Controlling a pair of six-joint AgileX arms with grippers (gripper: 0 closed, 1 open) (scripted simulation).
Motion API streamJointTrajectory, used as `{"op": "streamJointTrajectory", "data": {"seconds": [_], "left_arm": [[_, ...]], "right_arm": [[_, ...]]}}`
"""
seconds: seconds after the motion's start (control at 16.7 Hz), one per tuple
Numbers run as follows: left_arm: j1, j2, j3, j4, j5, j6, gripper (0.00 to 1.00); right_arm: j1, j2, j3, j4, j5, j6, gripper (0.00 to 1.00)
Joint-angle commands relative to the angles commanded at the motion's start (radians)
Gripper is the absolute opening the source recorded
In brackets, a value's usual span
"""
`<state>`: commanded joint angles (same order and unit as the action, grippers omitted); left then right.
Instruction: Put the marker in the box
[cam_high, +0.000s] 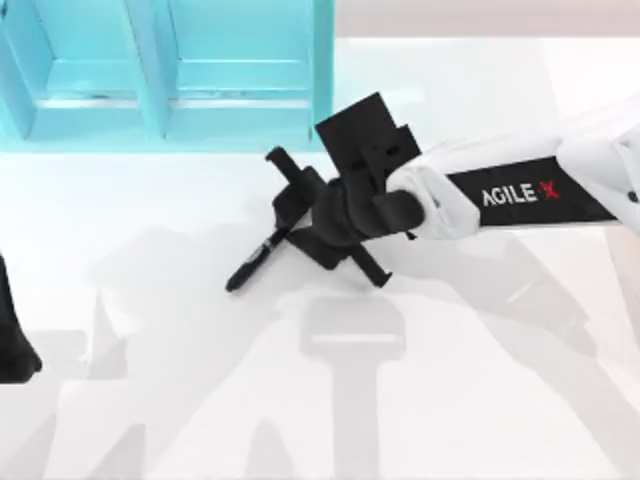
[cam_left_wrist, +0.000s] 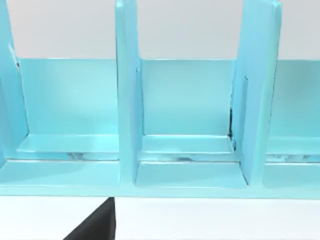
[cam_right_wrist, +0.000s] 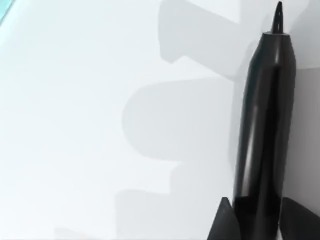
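The marker (cam_high: 255, 262) is a slim black stick lying slantwise near the table's middle, its tapered tip pointing toward the back right. My right gripper (cam_high: 290, 222) reaches in from the right and is shut on the marker's middle. In the right wrist view the marker (cam_right_wrist: 262, 125) runs out from between the two dark fingertips (cam_right_wrist: 222, 220), which press on its sides. The box (cam_high: 150, 70) is a cyan container with upright dividers at the back left, a short way beyond the gripper. My left gripper (cam_high: 12, 340) is parked at the table's left edge.
The left wrist view looks straight into the box's (cam_left_wrist: 127, 100) open compartments, each split by tall cyan walls. White tabletop stretches in front of and to the left of the marker. The right arm's white forearm (cam_high: 520, 190) spans the right side.
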<state>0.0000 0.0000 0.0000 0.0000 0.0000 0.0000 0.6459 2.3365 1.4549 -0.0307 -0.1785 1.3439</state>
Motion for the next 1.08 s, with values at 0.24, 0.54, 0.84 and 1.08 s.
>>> {"op": "streamJointTrajectory", "data": {"seconds": [0.24, 0.54, 0.84, 1.08], "left_arm": [[0.0, 0.0, 0.0, 0.0, 0.0, 0.0, 1.0], [0.0, 0.0, 0.0, 0.0, 0.0, 0.0, 1.0], [0.0, 0.0, 0.0, 0.0, 0.0, 0.0, 1.0], [0.0, 0.0, 0.0, 0.0, 0.0, 0.0, 1.0]], "right_arm": [[-0.01, -0.055, 0.034, -0.05, -0.005, 0.004, 0.0], [-0.013, -0.154, 0.133, -0.264, -0.005, 0.004, 0.0], [-0.013, -0.199, 0.172, -0.333, -0.005, -0.001, 0.0], [-0.025, -0.202, 0.16, -0.329, -0.014, -0.004, 0.0]]}}
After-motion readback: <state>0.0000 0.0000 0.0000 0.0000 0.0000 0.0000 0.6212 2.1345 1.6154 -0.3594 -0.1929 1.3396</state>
